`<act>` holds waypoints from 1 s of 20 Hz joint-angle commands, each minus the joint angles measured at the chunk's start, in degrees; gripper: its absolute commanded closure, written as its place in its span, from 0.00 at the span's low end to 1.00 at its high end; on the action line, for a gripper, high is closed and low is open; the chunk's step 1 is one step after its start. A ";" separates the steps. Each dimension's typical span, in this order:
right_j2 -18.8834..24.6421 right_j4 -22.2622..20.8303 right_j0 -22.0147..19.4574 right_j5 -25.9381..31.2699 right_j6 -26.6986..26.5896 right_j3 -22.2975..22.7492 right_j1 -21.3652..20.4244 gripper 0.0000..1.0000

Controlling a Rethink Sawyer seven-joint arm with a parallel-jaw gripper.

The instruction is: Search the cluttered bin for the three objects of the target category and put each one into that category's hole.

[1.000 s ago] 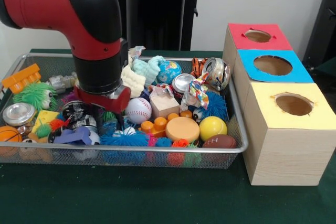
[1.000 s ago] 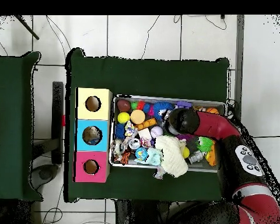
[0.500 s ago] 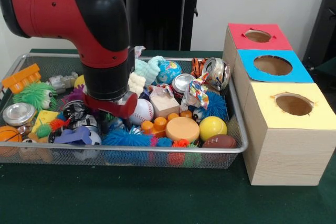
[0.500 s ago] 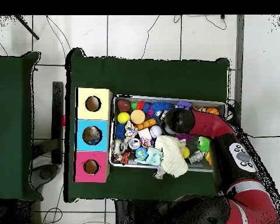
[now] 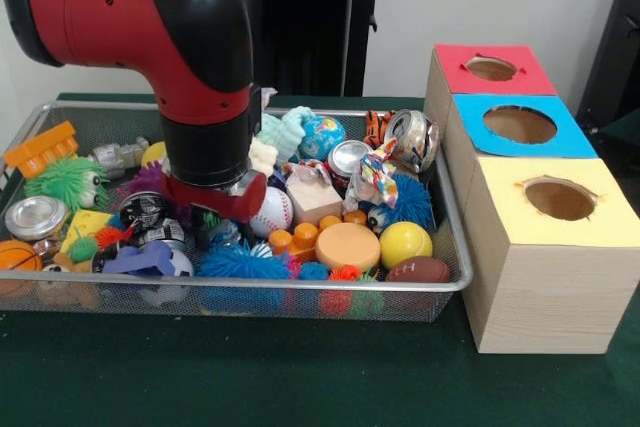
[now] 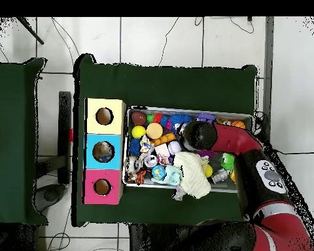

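Observation:
The silver wire-mesh bin (image 5: 300, 285) is full of mixed toys; it also shows in the overhead view (image 6: 186, 110). My gripper (image 5: 215, 232) reaches down into the clutter left of the bin's middle, right beside a white baseball (image 5: 268, 212) and above a blue spiky ball (image 5: 235, 263). The red and black wrist and the toys hide its tips, so its state is unclear. In the overhead view the black wrist (image 6: 199, 135) covers it. Three boxes with round holes stand beside the bin: red (image 5: 490, 69), blue (image 5: 520, 125) and yellow (image 5: 558, 199).
Near the boxes lie a yellow ball (image 5: 405, 243), a brown football (image 5: 418, 270), an orange disc (image 5: 347, 245), a crushed can (image 5: 410, 137) and a globe ball (image 5: 322, 135). A green furry toy (image 5: 65, 182) and a basketball (image 5: 15, 257) sit at the other end.
In the front view the arm has shifted rightward across the bin toward the baseball, and now covers more of it. The toys look unmoved.

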 commanded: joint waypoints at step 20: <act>2.44 -1.36 0.82 -1.20 -2.66 8.20 -0.73 1.00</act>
